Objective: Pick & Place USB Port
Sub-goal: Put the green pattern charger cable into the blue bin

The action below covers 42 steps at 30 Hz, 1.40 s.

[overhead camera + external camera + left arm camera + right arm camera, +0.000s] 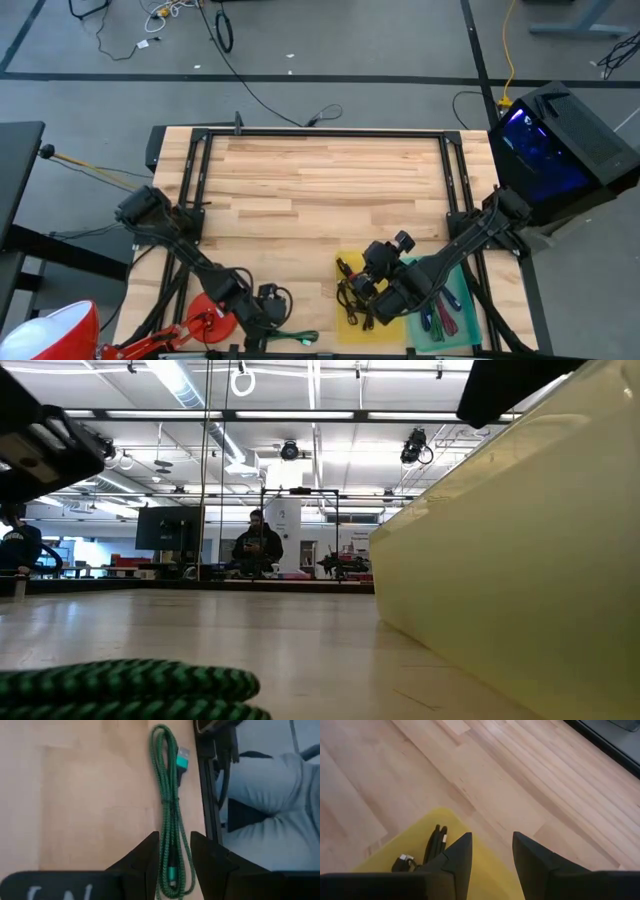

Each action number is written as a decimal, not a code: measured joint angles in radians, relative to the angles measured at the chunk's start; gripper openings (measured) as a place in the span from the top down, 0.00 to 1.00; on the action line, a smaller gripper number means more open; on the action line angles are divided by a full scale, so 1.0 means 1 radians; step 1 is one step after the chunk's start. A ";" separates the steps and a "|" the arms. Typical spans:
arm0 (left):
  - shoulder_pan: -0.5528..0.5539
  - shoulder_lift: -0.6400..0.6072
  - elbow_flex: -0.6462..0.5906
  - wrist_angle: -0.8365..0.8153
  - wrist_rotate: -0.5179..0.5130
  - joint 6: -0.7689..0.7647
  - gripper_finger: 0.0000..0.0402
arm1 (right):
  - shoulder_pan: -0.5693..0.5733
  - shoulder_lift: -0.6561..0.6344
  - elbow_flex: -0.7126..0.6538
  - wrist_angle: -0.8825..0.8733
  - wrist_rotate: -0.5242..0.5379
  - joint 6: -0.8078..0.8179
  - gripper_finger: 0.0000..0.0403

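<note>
A: Start at the left. Where is the left claw (174, 851)?

B: Low at the near edge of the tabletop (320, 190), beside the red lamp (205, 312). In its own wrist view the two dark fingers (145, 857) stand apart, one on each side of the coiled green USB cable (170, 815).

A: Is it grasping the cable?

B: I cannot tell. The fingers straddle the near end of the coil, but no contact shows. The cable lies flat on the wood, bundled in a long loop, its silver plug with a teal collar at the far end, just beside the black frame rail (207, 795).

A: And from above?

B: The green cable (297, 339) pokes out at the tabletop's near edge, next to that claw (262, 322). In the low view the same cable (130, 688) fills the bottom left corner.

A: Moving right?

B: A yellow tray (350, 265) holds a tangle of black cables (352, 292). Touching it on the right is a green tray (462, 322) with red and dark cables.

A: The right claw (375, 285)?

B: It hangs over the yellow tray. In its wrist view the fingers (462, 852) are spread with nothing between them, so it is released. A black cable (434, 845) lies in the yellow tray (420, 837) near them.

A: Farther right?

B: A dark computer case (560, 145) glowing blue, off the tabletop's corner.
</note>
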State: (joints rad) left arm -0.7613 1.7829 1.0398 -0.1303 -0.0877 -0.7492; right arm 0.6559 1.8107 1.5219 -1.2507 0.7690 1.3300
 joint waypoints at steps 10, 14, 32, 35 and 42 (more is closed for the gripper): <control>-0.005 0.013 0.001 0.006 0.013 -0.033 0.71 | 0.000 0.000 0.000 -0.002 0.001 -0.004 0.65; -0.002 0.026 0.001 0.012 0.006 -0.039 0.71 | 0.000 0.000 0.000 -0.002 0.001 -0.005 0.65; 0.000 0.152 0.024 0.079 0.025 -0.077 0.71 | 0.000 0.000 0.000 0.021 0.001 -0.006 0.65; 0.004 0.160 0.026 0.073 0.019 -0.096 0.72 | 0.000 0.000 0.000 0.023 0.001 -0.006 0.65; 0.012 0.163 0.024 0.063 0.009 -0.112 0.94 | 0.000 0.000 0.000 0.028 0.001 -0.006 0.65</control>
State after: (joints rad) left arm -0.7497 1.9456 1.0642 -0.0677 -0.0785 -0.8607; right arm 0.6559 1.8111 1.5219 -1.2227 0.7697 1.3243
